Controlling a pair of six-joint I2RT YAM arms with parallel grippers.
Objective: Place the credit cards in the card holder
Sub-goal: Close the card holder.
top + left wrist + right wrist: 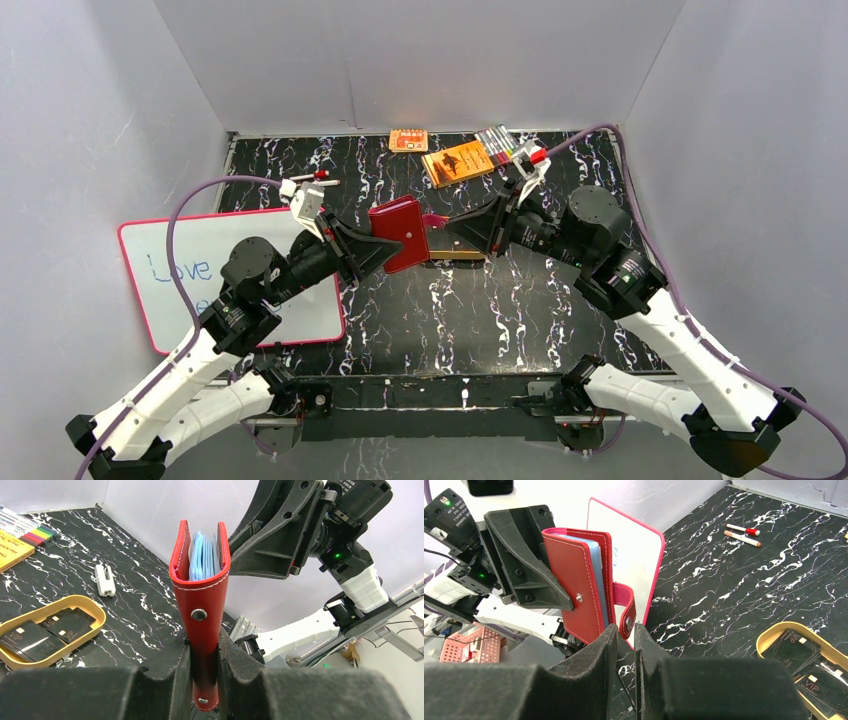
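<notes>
Our left hand (205, 647) clamps the card holder (200, 587) upright in the air so that our right hand (626, 630), jaws narrow, reaches its snap tab (626, 602); whether it pinches the tab, we cannot tell.

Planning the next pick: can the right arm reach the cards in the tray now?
Probably yes. The cards lie uncovered in the tray close by the right gripper, but it is at the wallet tab.

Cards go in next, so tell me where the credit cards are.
In the left wrist view, the credit cards lie in the yellow oval tray at lower left.
</notes>
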